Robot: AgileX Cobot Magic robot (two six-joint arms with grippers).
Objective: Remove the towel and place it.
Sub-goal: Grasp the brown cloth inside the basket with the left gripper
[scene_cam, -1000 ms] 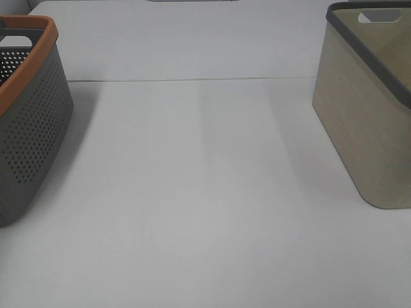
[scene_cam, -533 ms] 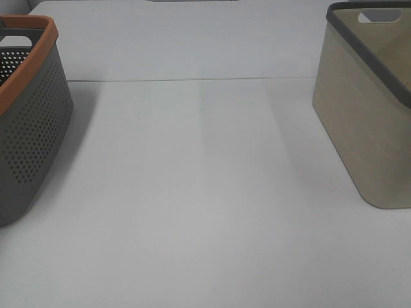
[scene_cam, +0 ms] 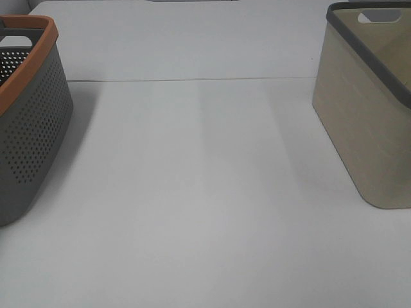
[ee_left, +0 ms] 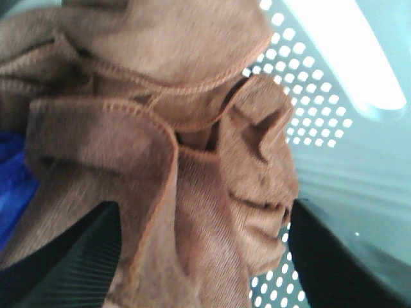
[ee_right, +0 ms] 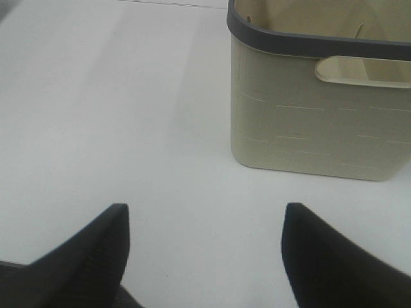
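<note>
Exterior high view gives me a white table with two baskets set well apart: a grey perforated basket with an orange rim at the left edge, and a beige basket with a dark grey rim at the right edge. Both stand upright on the tabletop and run partly out of frame. From the left wrist camera I look down at a slant onto the towel, a reddish-brown cloth bunched into thick folds with its stitched hem curling across the top. It lies inside the perforated basket, whose hole-dotted wall shows pale behind it. A bit of blue cloth peeks out beside the towel, touching it. The left gripper has its jaws spread wide, one dark finger on either side of the bunched towel. The cloth sits between them, not pinched, though I cannot tell whether the pads brush the fabric. From the right wrist camera, the right gripper is also wide apart, holding nothing, with bare white tabletop between its two dark fingers. It hangs above the table near the beige basket, whose handle slot faces that camera.
</note>
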